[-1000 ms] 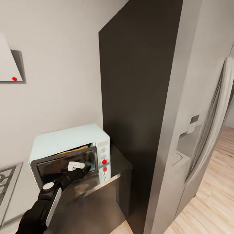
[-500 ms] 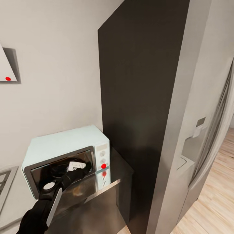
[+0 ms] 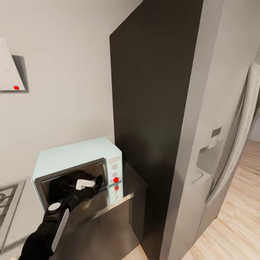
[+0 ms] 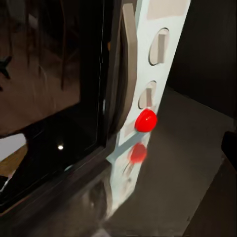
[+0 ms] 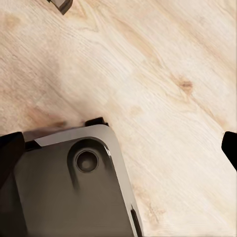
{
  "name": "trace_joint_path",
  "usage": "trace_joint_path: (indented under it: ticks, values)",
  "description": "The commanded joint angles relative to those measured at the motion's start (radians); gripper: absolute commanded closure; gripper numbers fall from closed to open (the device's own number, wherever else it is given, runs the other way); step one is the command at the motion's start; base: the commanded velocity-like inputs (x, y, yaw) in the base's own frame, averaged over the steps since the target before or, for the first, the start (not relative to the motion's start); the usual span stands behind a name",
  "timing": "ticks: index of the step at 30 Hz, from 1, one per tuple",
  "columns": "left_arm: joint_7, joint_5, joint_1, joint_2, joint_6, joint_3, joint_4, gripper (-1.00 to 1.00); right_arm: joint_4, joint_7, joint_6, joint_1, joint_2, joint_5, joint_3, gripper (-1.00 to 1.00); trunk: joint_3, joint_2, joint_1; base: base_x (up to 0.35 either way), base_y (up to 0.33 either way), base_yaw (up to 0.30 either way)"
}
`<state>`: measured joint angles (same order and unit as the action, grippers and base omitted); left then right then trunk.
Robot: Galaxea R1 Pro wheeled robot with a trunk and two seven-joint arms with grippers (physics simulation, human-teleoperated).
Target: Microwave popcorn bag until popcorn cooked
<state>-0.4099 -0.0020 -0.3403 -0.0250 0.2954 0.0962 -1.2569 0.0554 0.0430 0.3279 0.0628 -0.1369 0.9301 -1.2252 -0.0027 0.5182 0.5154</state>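
Note:
The mint-blue microwave [image 3: 72, 159] stands on the steel countertop [image 3: 124, 198] with its dark glass door [image 3: 72, 180] shut. My left gripper [image 3: 96, 180] rests against the door's right edge, beside the handle [image 4: 129, 64]. The knobs and red dot [image 4: 146, 120] sit just past it. One dark fingertip [image 4: 230, 143] shows at the edge of the left wrist view, so the jaws stand wide and hold nothing. The popcorn bag and popcorn are hidden behind the dark glass. My right gripper [image 5: 118, 148] hangs open over the wood floor, with both fingertips [image 5: 230, 148] in sight.
A tall dark cabinet panel [image 3: 151, 108] rises right of the microwave, with a steel fridge [image 3: 224, 151] beyond it. A gas hob [image 3: 7, 202] lies at the left, under a white hood [image 3: 9, 72]. Wood floor [image 3: 238, 227] lies to the right. The robot's grey base [image 5: 74, 187] sits below the right gripper.
The microwave door, ajar at its top edge a second ago with something tan showing inside, is now shut. My left gripper stayed against it. The head camera swayed and returned.

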Motion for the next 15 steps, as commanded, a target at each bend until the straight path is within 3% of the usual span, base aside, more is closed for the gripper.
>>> trace_joint_path:
  ticks: [1,15]
  values:
    - [-0.006,0.0,0.0,0.0,0.007,0.002,-0.001,-1.0,0.003,0.003,0.004,0.0,-0.001,0.0,-0.007,-1.0,0.0,0.001,0.0,-0.341,0.0,0.0]
    - [-0.006,0.0,0.0,0.002,0.005,0.002,-0.001,-1.0,0.003,0.002,0.005,0.0,-0.001,0.0,-0.007,-1.0,0.0,0.001,0.0,-0.344,0.0,0.016]
